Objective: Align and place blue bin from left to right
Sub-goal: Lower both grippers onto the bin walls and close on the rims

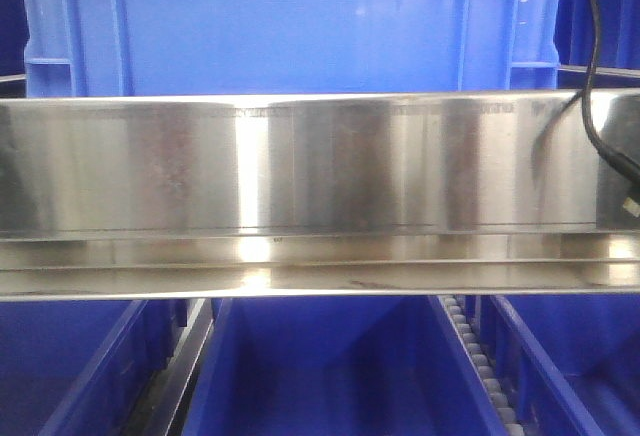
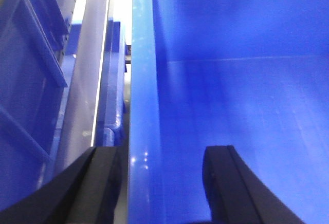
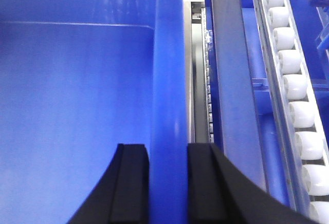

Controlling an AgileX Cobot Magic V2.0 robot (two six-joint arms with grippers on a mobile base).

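– Progress on the bright-blue rectangular plastic bin (image 3: pixel 167 70)?

– Early, I'd judge. It seems to be the large one higher on the rack, above the polished steel rail (image 1: pixel 320 166), with the white roller track (image 3: pixel 288 80) just beside its right wall.

– Grip?

– The right gripper (image 3: pixel 168 149) has its black fingers (image 3: pixel 131 188) pressed against both faces of the right wall, clamped on the rim. The left gripper (image 2: pixel 162 151) only straddles the left wall: its fingers (image 2: pixel 226 183) stand wide, the inner one well apart from the plastic, holding nothing.

– So what's left?

– Nearly all: closing the left side, then carrying the bin rightward and squaring it up. Whether it already stands in its final slot, I cannot tell.
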